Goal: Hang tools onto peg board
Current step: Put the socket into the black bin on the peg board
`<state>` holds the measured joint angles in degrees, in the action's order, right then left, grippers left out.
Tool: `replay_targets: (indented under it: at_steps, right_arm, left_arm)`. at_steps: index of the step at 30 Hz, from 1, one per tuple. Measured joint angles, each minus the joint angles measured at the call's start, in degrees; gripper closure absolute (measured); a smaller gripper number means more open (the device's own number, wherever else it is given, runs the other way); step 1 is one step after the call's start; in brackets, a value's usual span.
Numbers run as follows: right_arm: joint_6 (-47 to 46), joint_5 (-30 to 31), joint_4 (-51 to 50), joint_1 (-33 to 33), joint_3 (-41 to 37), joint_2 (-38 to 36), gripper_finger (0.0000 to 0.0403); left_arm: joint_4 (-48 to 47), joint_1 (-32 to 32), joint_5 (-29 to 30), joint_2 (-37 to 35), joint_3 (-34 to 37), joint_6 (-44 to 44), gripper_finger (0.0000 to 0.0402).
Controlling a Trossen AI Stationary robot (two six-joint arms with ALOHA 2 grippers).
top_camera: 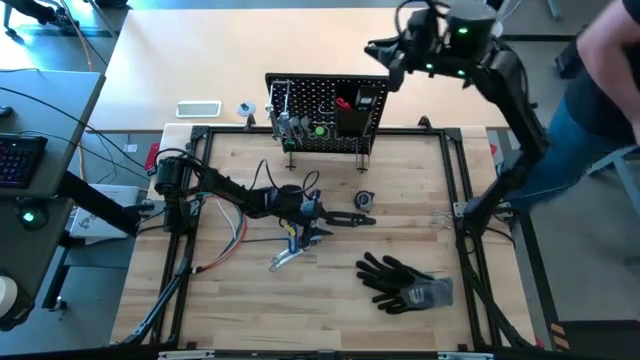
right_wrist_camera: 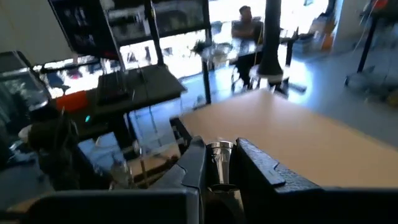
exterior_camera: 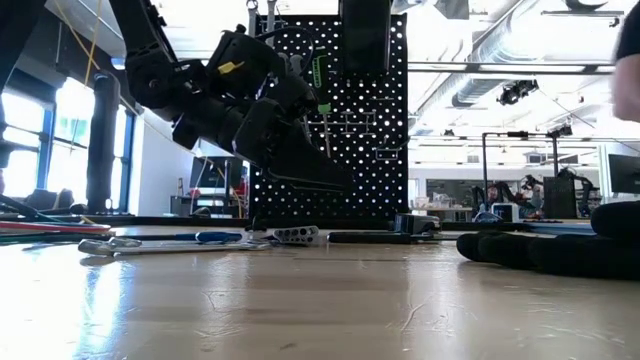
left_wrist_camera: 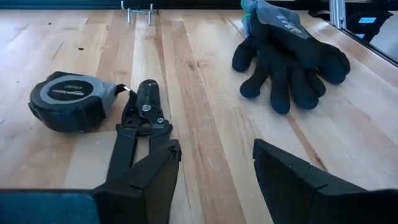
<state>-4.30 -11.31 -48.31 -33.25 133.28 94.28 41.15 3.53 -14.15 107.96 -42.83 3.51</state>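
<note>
Your wooden table (top_camera: 400,190) has bare room lower left. The peg board (top_camera: 325,112) stands upper centre. Your left gripper (left_wrist_camera: 214,168), spread, hovers by the black pliers (left_wrist_camera: 140,127); your right gripper (right_wrist_camera: 219,163) pinches a silver tool (right_wrist_camera: 219,155) high above.

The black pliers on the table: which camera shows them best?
The left wrist view: the black pliers lie close, beside the tape measure. The high view shows them small; in the low view I cannot pick them out; the right wrist view misses them.
</note>
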Motion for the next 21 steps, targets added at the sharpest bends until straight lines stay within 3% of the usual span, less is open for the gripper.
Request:
replay_targets:
  at_steps: [10, 21]
  right_arm:
    - [-0.6, -10.1, -3.9, -4.7, -3.9, 2.1, 0.0354]
    - [1.8, -14.7, -7.2, -4.6, -3.9, 2.7, 0.0354]
  left_arm:
    - [-1.4, -0.2, 0.4, 0.0, 0.0, 0.3, 0.0204]
    - [-1.4, -0.2, 2.5, 0.0, 0.0, 1.2, 0.0204]
